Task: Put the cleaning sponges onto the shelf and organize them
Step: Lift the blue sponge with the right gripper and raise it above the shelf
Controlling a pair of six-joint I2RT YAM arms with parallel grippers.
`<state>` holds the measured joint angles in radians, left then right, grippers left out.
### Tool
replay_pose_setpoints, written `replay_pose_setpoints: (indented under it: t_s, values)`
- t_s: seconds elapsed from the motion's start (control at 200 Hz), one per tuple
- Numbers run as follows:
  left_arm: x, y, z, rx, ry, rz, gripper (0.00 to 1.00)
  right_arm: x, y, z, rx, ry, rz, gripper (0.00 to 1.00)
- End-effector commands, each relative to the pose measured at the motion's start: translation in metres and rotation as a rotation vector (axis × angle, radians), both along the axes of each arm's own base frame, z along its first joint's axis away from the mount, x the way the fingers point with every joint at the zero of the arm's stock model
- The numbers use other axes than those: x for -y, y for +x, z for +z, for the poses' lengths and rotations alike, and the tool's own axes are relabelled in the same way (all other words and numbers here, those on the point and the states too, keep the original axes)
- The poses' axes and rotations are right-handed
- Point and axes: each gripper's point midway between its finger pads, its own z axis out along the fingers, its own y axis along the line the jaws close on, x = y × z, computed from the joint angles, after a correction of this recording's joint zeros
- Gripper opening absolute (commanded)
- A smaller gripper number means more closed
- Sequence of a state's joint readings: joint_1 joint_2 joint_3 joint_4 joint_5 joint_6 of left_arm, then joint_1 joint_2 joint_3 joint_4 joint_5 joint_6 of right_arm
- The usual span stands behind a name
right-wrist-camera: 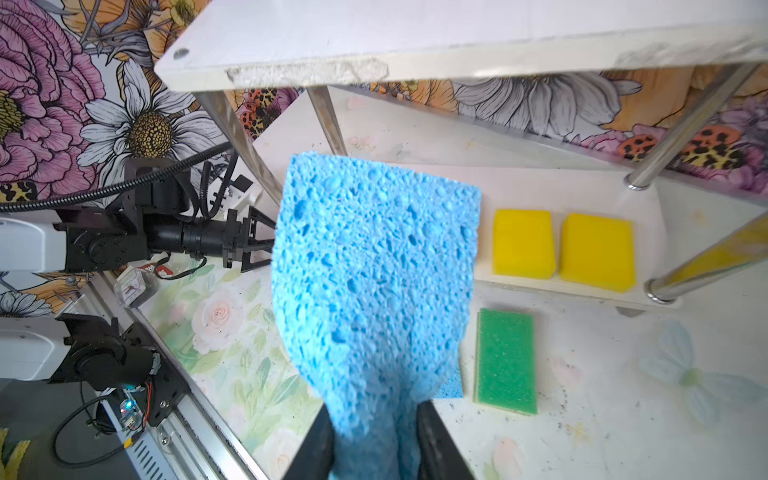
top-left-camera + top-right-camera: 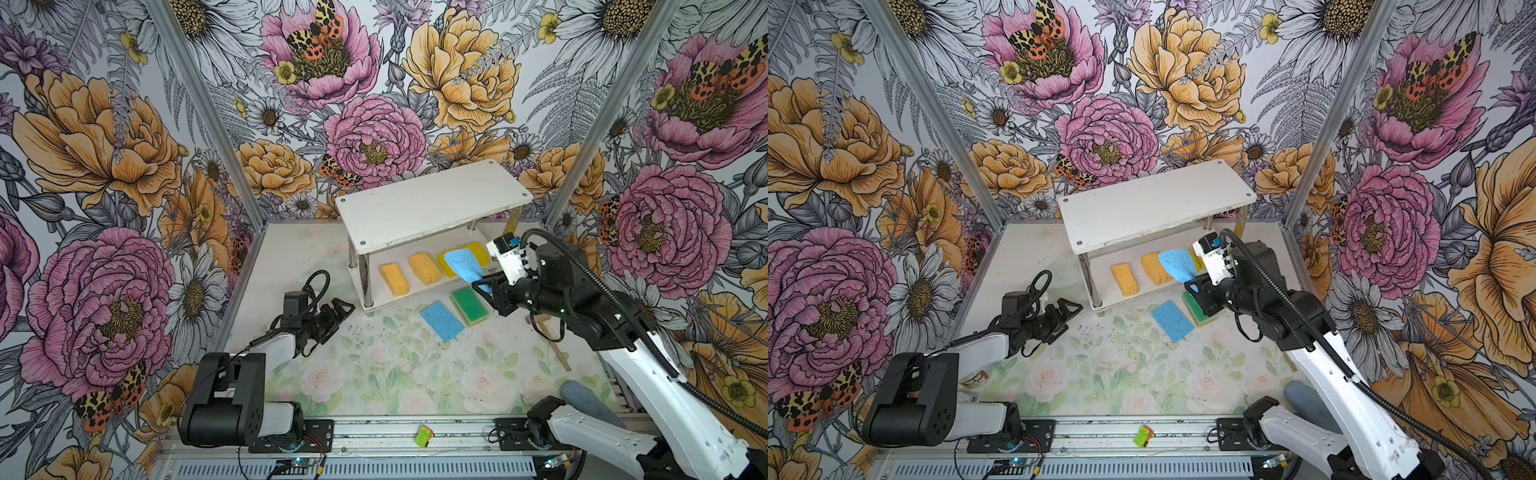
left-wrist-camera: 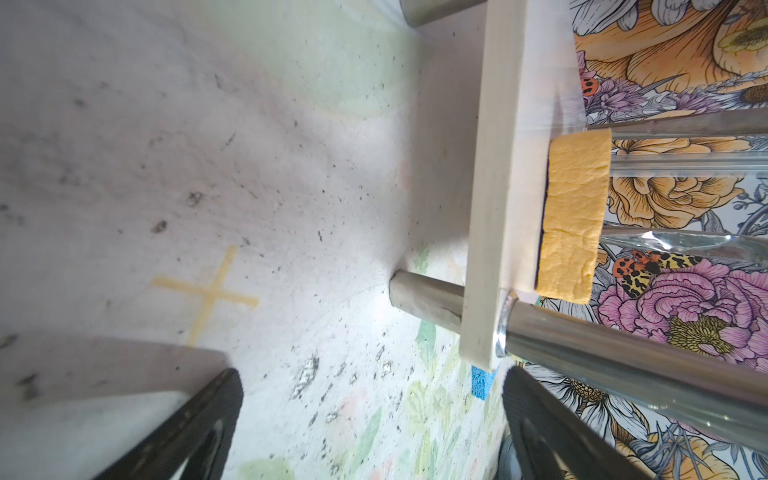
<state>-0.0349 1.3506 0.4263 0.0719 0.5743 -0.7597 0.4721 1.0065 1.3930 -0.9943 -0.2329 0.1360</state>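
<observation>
The left gripper (image 2: 343, 309) has its jaws apart and empty, near the left end of the shelf (image 2: 432, 203). The lower tier carries two orange-yellow sponges (image 2: 394, 279) and two bright yellow sponges (image 1: 523, 243); a blue sponge (image 2: 441, 321) and a green-topped stack (image 2: 469, 304) lie on the table (image 2: 374, 374) just in front. The right gripper (image 2: 484, 287) is clamped on one end of a second blue sponge (image 2: 462, 264), held raised before the tier's right half.

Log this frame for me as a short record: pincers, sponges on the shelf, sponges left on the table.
right pincer: shut on blue sponge, raised before the shelf
left pincer: open, empty
lower tier: two orange-yellow sponges, two yellow sponges
table: other blue sponge, green-topped sponge beside it
</observation>
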Motion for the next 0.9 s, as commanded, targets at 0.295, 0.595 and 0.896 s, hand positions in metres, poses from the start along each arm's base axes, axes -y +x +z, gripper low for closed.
replay_pose_setpoints:
  t_s: [0.295, 0.595, 0.896]
  values:
    - [-0.002, 0.005, 0.014, 0.037, -0.003, -0.016, 0.99, 0.041, 0.048, 0.068, 0.14, -0.08, -0.066, 0.21]
    - [-0.006, 0.006, 0.016, 0.039, -0.01, -0.011, 0.99, 0.055, 0.079, 0.094, 0.19, -0.081, -0.119, 0.18]
    - [-0.006, 0.006, 0.019, 0.046, -0.013, -0.013, 0.99, 0.075, 0.12, 0.132, 0.265, -0.048, -0.155, 0.14]
